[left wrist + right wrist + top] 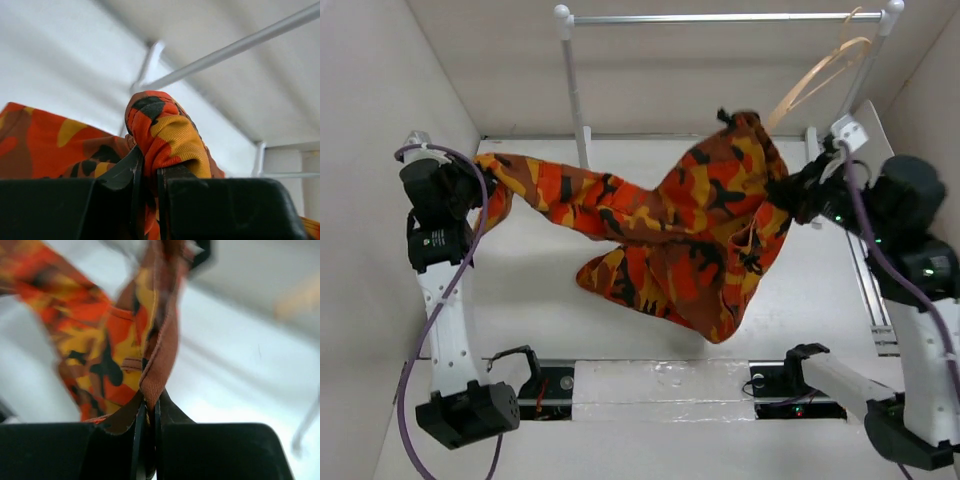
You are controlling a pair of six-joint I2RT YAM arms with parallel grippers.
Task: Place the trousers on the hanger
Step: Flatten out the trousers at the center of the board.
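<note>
**Trousers stretched between both grippers, hanger apart on the rail**

The trousers (pixel 690 235) hang in a long span from one gripper to the other, their long axis running side to side across the table (pixel 520 310). The left gripper (pixel 480 185) is clenched on the end of one leg; in its wrist view a bunched fold of cloth rises from between the closed fingers (pixel 125 172). From there the leg points towards the right gripper (pixel 785 190), which is pinched on a brown edge band at the waist end. That end is lifted, its peak just above and to the inside of the right gripper. The other leg droops below the span and lies folded on the table between the two grippers. The hanger (pixel 815 75) hangs on the rail (pixel 720 17), above and beyond the right gripper, tilted, its low end near the waist peak; I cannot tell whether they touch.
</note>
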